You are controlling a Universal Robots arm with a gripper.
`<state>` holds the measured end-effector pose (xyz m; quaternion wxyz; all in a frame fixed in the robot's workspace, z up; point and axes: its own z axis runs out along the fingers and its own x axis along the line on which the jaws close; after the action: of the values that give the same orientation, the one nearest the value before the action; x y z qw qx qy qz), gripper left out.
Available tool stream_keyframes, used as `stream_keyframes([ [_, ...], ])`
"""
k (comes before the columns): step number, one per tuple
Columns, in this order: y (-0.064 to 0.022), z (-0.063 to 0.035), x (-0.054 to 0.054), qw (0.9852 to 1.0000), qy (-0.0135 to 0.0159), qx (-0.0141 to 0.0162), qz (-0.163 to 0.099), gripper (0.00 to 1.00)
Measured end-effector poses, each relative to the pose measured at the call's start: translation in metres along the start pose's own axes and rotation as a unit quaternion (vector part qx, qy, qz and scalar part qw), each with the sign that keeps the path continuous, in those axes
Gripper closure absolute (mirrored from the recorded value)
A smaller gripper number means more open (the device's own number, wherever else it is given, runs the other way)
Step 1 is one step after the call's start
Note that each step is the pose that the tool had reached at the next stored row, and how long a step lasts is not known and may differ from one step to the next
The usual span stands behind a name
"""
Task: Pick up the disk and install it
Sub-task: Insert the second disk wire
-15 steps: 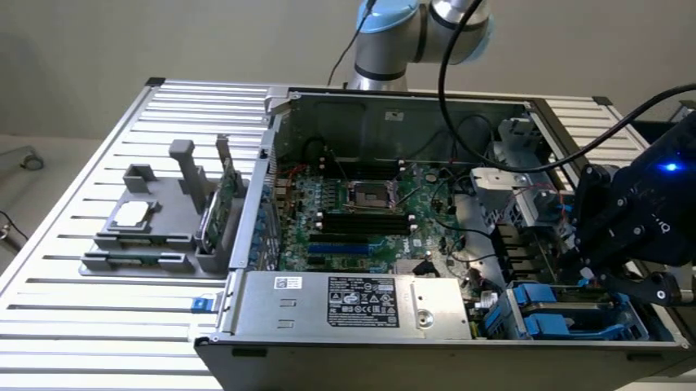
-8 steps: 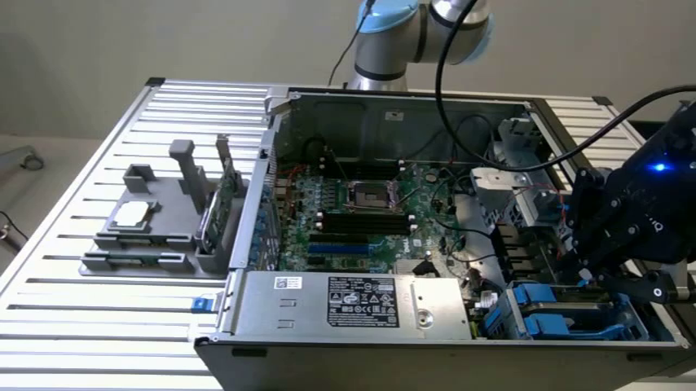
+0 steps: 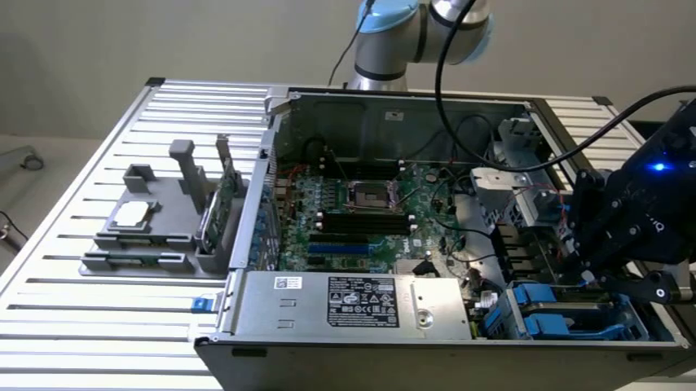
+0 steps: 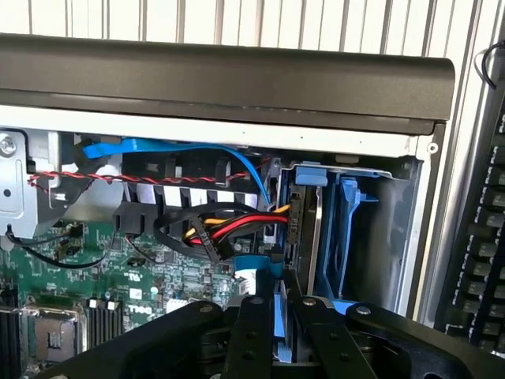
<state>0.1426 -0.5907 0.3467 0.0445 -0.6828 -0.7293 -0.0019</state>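
Disk (image 4: 304, 237) edge-on in drive bay in wrist view, tool (image 4: 276, 316) fingers nearly together beside it.

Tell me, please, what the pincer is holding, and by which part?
The pincer is shut on the disk, pinching the blue carrier edge nearest the wrist camera while the disk stands on edge in the computer case's drive bay.

My desk (image 3: 98, 326) is a ribbed silver surface of long slats. On it sits the open computer case (image 3: 435, 342), filling the exterior view's right, and just beside it, to the left, a grey fixture block (image 3: 147, 236) holding small parts.
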Motion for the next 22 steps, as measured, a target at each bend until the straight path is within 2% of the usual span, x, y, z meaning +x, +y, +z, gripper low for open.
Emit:
stream_keyframes([
  [8,0.0000,0.0000,0.0000,0.9999,-0.0110,0.0005,0.001,0.84],
  [11,0.0000,0.0003,0.0000,0.9999,-0.0139,0.0004,0.001,0.84],
  [22,0.0002,0.0034,-0.0002,0.9999,-0.0146,-0.0004,0.001,0.84],
])
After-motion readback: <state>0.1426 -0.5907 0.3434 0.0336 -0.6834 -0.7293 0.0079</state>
